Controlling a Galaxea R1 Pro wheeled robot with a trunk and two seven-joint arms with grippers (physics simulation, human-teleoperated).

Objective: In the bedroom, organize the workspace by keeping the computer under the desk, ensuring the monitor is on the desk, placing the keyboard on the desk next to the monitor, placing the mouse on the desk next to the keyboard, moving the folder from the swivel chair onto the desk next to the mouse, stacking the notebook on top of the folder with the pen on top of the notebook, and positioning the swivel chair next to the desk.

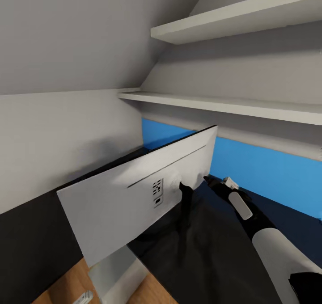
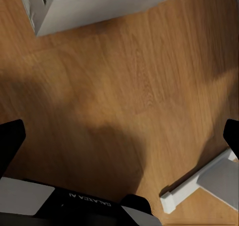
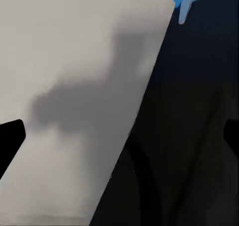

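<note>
The right gripper (image 1: 206, 179), its black fingers spread wide, hovers over the glossy black desk (image 1: 223, 259) just beside the white back of the large thin flat monitor (image 1: 138, 196) standing tilted there, while the left gripper (image 2: 119, 136), also spread, hangs above the brown wooden floor (image 2: 124, 86)
</note>
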